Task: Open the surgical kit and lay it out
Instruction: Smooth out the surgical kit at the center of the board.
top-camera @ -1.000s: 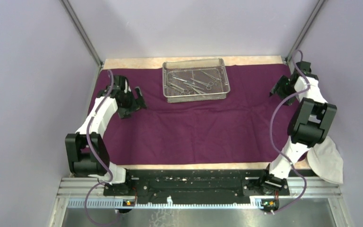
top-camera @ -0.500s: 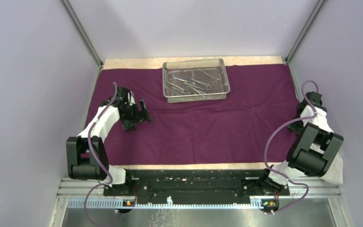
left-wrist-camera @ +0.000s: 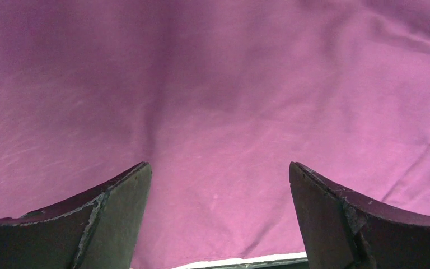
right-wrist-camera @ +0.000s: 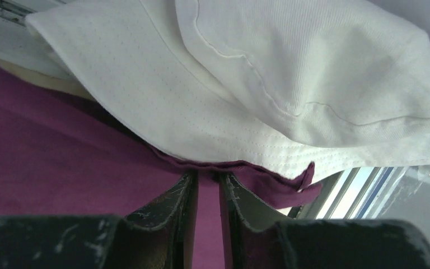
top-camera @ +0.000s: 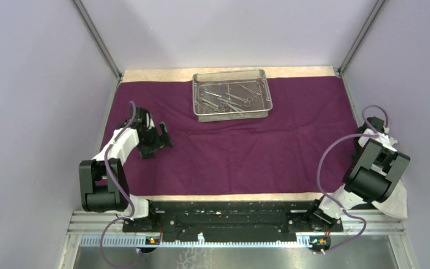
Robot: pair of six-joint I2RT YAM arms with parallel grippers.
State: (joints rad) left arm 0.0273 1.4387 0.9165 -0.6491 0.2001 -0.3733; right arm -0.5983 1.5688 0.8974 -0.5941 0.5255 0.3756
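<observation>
Near right, the right fingers (right-wrist-camera: 186, 196), nearly together at the hem of the large dark purple cloth wrap (right-wrist-camera: 61, 140) (grip unclear), should pinch purple only, not the overlying white cloth (right-wrist-camera: 313, 84); the left fingers (left-wrist-camera: 117, 207) gape wide; the rectangular silver wire-mesh tray (top-camera: 266, 92) sits far back.

Top view overhead, whole table (top-camera: 157, 74); wrist views close, sharing purple cloth (top-camera: 241, 151).

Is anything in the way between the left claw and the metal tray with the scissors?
Nothing visible. Only flat purple cloth lies between the open left gripper and the tray at the far edge.
</observation>
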